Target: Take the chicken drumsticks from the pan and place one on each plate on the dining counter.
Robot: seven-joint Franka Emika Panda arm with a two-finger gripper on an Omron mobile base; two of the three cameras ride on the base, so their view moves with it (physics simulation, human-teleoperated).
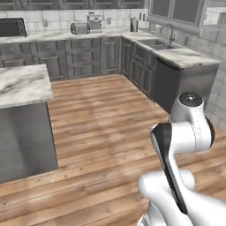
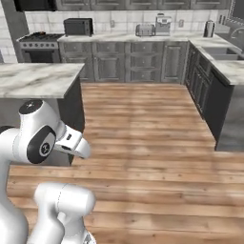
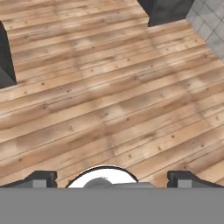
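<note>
My gripper (image 3: 112, 177) points down at the bare wood floor, and its two dark fingertips (image 3: 41, 177) stand far apart with nothing between them: open. The folded white arm (image 1: 185, 132) fills the lower corner of both base views. At the left stands a marble-topped counter (image 1: 22, 84) over a plain grey panel; I cannot tell whether it is the dining counter. The pan, likely with the chicken drumsticks in it, shows small on the stove; the plates are out of view.
Dark cabinets with a marble top run along the back wall and the right side, carrying a sink (image 1: 156, 43), a toaster (image 1: 79, 28) and a microwave (image 2: 77, 27). A stove (image 2: 40, 43) stands at the back left. Wide wood floor (image 1: 101, 119) lies between.
</note>
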